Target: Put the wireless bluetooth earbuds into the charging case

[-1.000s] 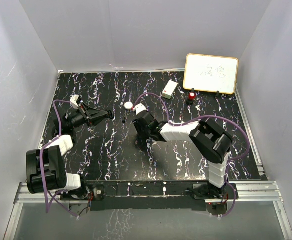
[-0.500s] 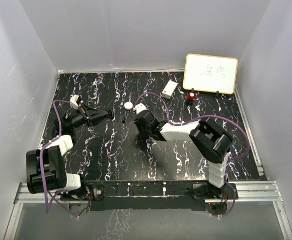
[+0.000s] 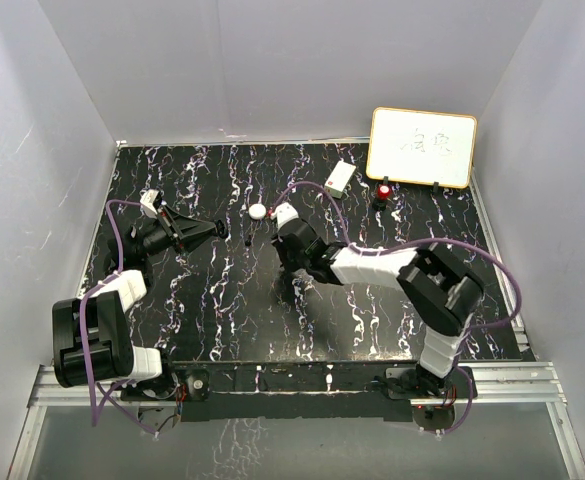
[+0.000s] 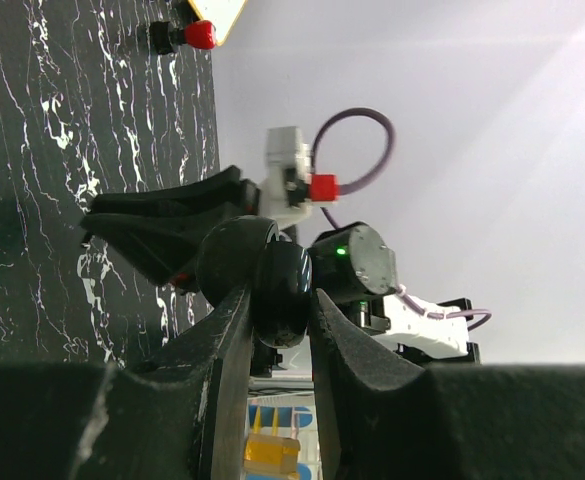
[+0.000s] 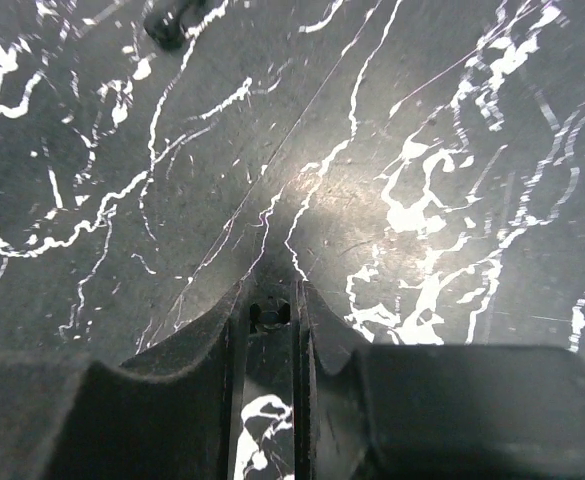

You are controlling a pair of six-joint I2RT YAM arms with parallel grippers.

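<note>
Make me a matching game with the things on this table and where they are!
Things:
1 black round case
2 white round case
3 whiteboard
4 tiny black earbud

Places:
A far right corner
B between the right gripper's fingertips
C clamped in the left gripper
D lying on the table, middle back

Pairs: 1-C, 2-D, 3-A, 4-B

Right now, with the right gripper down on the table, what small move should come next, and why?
Probably lift the right gripper straight up: its jaws look shut on a small black earbud at the table, and the left gripper holds the round black case.
</note>
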